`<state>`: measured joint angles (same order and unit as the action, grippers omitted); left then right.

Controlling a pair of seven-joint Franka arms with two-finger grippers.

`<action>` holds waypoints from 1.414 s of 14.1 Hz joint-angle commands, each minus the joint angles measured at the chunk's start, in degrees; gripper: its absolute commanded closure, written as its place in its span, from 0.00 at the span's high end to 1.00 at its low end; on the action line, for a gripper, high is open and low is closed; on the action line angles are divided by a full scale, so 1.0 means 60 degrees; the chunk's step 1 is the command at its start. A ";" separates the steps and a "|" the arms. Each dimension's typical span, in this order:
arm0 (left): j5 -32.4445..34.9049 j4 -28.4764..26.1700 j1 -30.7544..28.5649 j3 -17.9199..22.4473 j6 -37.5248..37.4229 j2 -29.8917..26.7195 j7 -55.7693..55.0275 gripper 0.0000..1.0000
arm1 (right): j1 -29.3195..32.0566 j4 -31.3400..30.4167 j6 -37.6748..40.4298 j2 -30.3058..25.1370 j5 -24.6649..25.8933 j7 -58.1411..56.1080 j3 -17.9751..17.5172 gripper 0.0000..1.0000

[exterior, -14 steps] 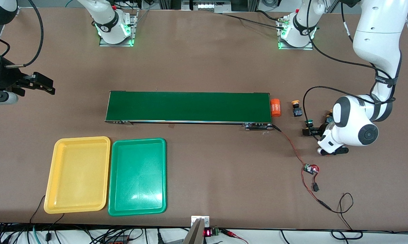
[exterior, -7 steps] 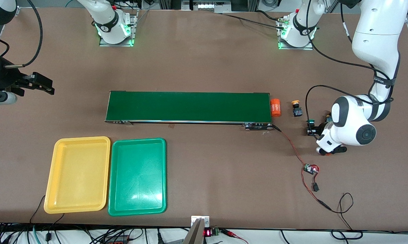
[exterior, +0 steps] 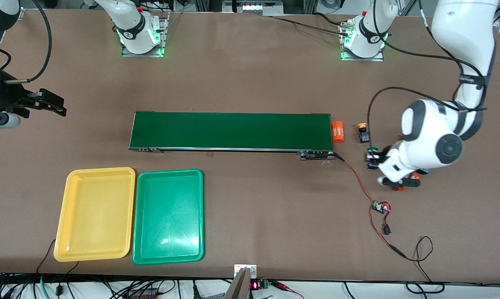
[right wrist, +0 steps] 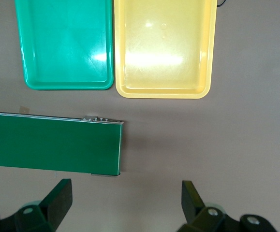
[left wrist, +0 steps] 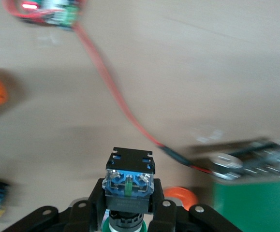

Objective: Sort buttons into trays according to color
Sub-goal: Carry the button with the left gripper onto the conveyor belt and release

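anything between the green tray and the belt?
No. In the front view, only bare tabletop separates the green tray from the belt. The right wrist view shows the same gap.

Brown table [exterior: 250, 74]; black cables [exterior: 108, 286] along its near edge; overhead light glare.

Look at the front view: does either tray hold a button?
No: both the yellow tray and the green tray lie bare, with no button in them.
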<state>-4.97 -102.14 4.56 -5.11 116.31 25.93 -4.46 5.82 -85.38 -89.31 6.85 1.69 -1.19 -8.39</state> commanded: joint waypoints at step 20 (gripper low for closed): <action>-0.0667 -0.1669 -0.1676 -0.1639 0.0346 -0.1802 -0.2085 1.00 | 0.0231 -0.0183 -0.0187 0.0016 -0.0092 -0.0153 -0.0037 1.00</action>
<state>-8.56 -110.43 2.20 -14.24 118.64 16.75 -18.24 6.12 -85.45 -89.45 7.42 1.69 -1.19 -8.37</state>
